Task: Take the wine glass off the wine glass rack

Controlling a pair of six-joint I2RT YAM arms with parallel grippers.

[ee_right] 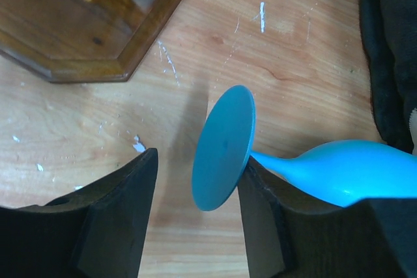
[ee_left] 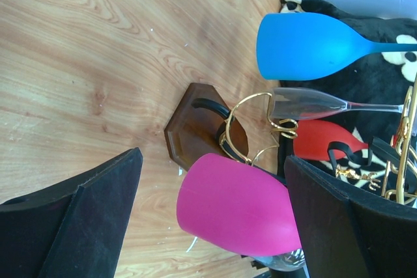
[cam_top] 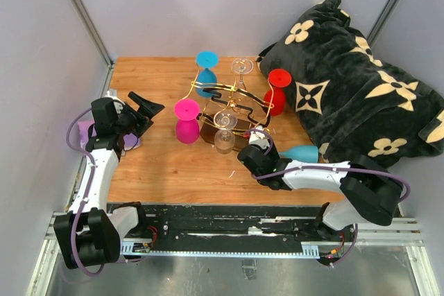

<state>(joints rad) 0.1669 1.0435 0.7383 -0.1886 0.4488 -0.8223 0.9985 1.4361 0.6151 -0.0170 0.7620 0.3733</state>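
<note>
Teal glass (cam_top: 302,152) lies off the rack (cam_top: 232,102), near the right edge. Right gripper (ee_right: 199,157) jaws apart around its foot (ee_right: 225,148); left gripper (cam_top: 142,114) jaws apart. Likely the grasp step. Next: close the right jaws on the foot.

Hung with black fingers (ee_left: 98,213) spread wide above the wooden surface (ee_left: 98,50). Faced the rack (ee_left: 195,125), dark brown base and gold wire, with a pink glass (ee_left: 238,213) nearest. Showed blue glass (ee_left: 306,45), clear glass (ee_left: 306,103) and red glass (ee_left: 322,140) farther right, before a dark blanket (ee_left: 378,76).

white arm links (cam_top: 95,171), black joints (cam_top: 104,112), looping purple cables (cam_top: 71,132), matte black jaws.
</note>
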